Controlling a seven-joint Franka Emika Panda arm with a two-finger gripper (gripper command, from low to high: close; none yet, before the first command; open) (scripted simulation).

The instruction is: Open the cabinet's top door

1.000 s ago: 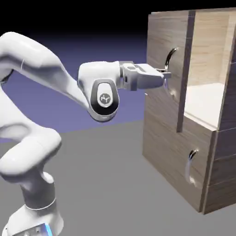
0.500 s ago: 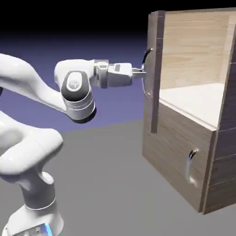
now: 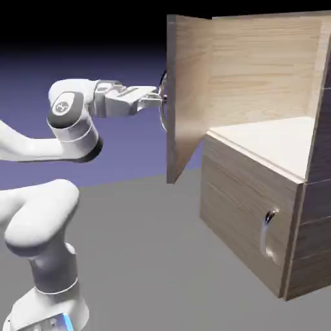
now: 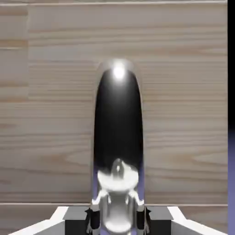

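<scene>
One arm is at the pulling step, gripper nearly closed around the curved handle of the top door, which stands swung wide at the cabinet's upper front, and any further pull wants a smooth arc!

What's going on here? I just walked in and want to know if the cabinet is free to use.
Not yet, I'd say. The robot arm has its pincer shut on the long curved handle of the cabinet's top door. That door stands wide open, showing the pale wood inside. Below it, the lower panel with the smaller handle is closed.
</scene>
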